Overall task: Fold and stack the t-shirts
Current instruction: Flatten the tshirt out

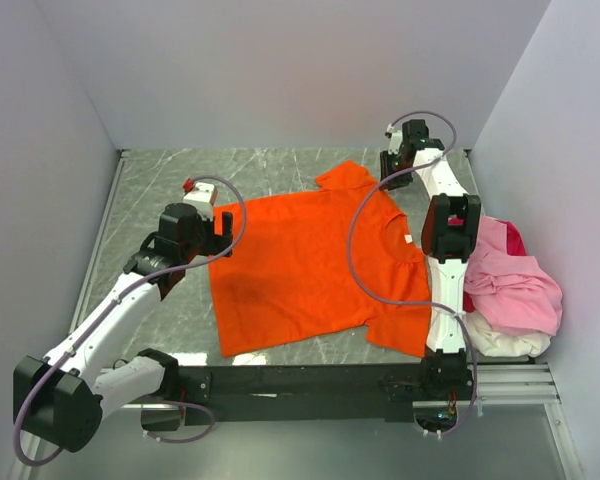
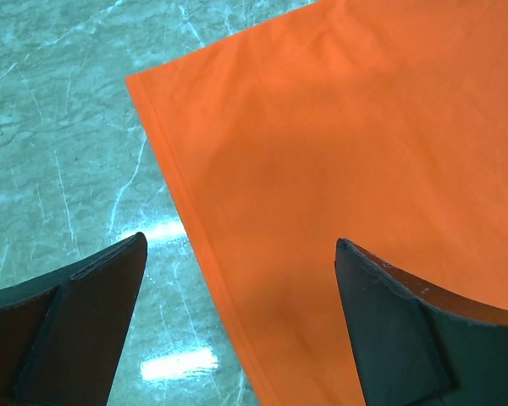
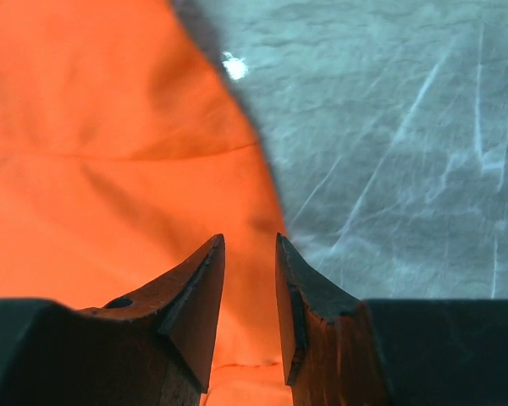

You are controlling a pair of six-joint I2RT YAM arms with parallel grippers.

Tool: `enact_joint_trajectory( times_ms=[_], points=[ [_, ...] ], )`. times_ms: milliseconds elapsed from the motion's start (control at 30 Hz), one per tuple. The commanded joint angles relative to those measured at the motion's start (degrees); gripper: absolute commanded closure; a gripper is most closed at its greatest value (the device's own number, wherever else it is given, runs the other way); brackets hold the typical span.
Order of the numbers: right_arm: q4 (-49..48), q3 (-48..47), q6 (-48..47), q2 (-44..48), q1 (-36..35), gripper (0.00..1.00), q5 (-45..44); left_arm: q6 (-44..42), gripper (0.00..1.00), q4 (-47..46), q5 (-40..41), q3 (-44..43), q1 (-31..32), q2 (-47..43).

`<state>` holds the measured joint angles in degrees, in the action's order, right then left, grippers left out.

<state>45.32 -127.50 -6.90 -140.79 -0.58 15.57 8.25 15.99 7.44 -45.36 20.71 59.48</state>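
A: Top camera first. The orange t-shirt (image 1: pixel 310 265) is lying spread flat and fairly smooth in the middle of the grey, marble-veined table (image 1: pixel 170 180). Its collar is pointing toward the right arm, with one sleeve fanning far and one near.
B: By the right wall a soft heap is sitting: a pink shirt (image 1: pixel 520 285) crumpled over a white shirt (image 1: pixel 505 345), with a magenta-red shirt (image 1: pixel 515 238) peeking out behind.
A: The left gripper (image 1: pixel 223 235) is hanging at the bottom hem, and the right gripper (image 1: pixel 388 172) is sitting just beside the far sleeve.
B: Left wrist now. The left gripper (image 2: pixel 239 241) is gaping wide, its dark wedge fingers straddling the straight stitched hem, one over orange cloth, one over glossy stone.
A: Right wrist. The right gripper (image 3: pixel 249 238) is showing its pointed tips drawn almost together, a thin slit between them, over the shoulder's curving edge. Whether they're nipping fabric, I can't tell
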Motion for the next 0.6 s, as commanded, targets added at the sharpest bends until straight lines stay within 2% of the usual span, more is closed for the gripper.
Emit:
enact_joint_trajectory(
  times_ms=[0, 200, 267, 367, 567],
  points=[
    [3.4, -5.2, 1.6, -2.8, 0.2, 0.62, -2.9, 0.5, 0.02, -1.8, -0.7, -0.2, -0.1, -0.5],
    [5.1, -4.3, 0.0, -4.3, 0.2, 0.64, -2.5, 0.5, 0.01, -1.2, -2.3, -1.0, -0.2, 1.2],
    [5.9, -3.5, -0.5, -4.1, 0.3, 0.72, -2.5, 0.6, 0.01, -1.0, -2.4, -1.0, -0.2, 1.6],
    [6.0, 1.4, -1.7, -1.1, 0.3, 0.98, -3.5, 0.7, 0.01, -1.0, -2.6, -0.9, -0.2, 1.7],
    [3.5, 18.6, -5.6, 9.9, 0.2, 1.0, -5.2, 0.9, 0.01, -1.0, -3.4, -0.7, -0.2, 1.4]
  ],
)
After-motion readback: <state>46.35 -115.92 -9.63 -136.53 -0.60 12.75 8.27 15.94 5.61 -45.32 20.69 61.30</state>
